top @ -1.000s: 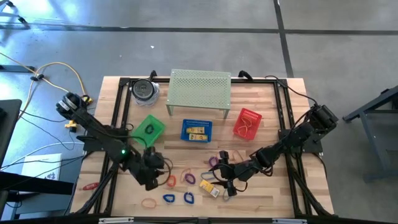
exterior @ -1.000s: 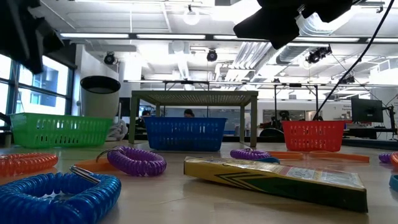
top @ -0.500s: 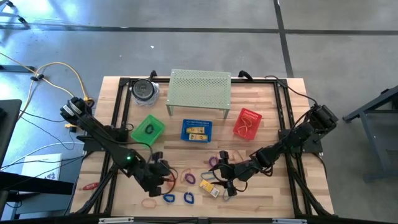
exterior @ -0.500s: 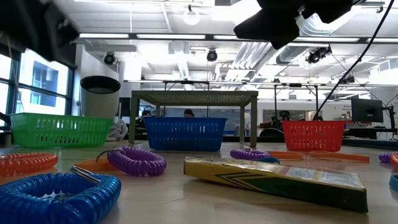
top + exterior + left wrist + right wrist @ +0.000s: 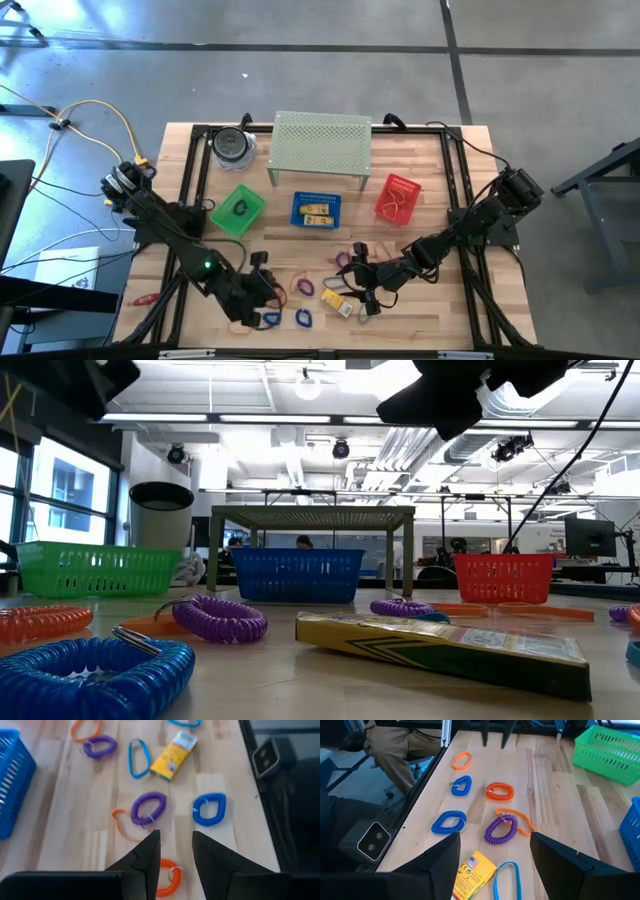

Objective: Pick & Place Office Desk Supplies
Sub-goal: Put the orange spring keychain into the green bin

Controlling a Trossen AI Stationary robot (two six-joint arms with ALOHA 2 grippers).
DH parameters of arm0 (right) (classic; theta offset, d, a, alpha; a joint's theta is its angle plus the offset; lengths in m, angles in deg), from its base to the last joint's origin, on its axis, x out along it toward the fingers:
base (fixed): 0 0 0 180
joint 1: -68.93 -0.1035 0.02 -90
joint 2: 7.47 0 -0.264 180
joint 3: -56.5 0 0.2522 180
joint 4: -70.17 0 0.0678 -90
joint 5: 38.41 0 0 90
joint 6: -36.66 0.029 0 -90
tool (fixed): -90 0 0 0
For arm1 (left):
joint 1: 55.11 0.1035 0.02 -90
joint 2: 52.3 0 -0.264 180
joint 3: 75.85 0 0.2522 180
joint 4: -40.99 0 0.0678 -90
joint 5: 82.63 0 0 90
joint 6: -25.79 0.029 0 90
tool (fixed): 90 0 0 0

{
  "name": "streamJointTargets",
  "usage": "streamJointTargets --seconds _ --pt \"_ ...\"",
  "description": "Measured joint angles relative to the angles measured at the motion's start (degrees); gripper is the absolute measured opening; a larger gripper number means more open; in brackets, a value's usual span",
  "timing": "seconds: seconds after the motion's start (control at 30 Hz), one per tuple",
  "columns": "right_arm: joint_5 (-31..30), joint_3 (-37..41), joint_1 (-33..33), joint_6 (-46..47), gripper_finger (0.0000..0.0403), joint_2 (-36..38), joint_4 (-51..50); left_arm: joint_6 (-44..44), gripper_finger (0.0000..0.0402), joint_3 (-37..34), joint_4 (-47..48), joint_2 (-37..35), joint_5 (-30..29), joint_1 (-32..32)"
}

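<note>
High view: left claw [image 5: 262,296] low over the worktop [image 5: 420,180] nr the front edge, among the coil loops. Right claw [image 5: 352,285] also nr the front edge, right of centre, beside a yellow box [image 5: 336,299]. Green basket [image 5: 238,209], blue basket [image 5: 316,209] and red basket [image 5: 398,196] sit mid-worktop in a row; perforated metal stand [image 5: 321,140] behind them at the back edge.

Low view: blue coil loop [image 5: 95,675] closest, purple coil loop [image 5: 220,618] behind it, yellow box lying flat to the right.

Left wrist view: left claw's fingers [image 5: 150,855] stand a little apart, nothing between them, above an orange coil loop [image 5: 168,877]; purple coil and blue coil just beyond.

Right wrist view: right claw's fingers [image 5: 445,857] spread wide, empty; yellow box just ahead, purple, blue, orange coils farther on. A seated person [image 5: 395,740] shows off the worktop's edge.
</note>
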Motion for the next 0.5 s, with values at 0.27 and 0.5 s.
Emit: streamJointTargets --seconds 0.27,0.5 --pt "-1.3 0.0 -2.9 4.1 0.0231 -0.7 -1.3 -0.3 0.0108 0.0 -3.2 5.6 -3.0 -1.8" --pt "-7.8 0.1 -5.7 6.2 0.0231 -1.9 -1.3 -3.2 0.0108 0.0 -3.3 8.5 -5.8 -0.9"
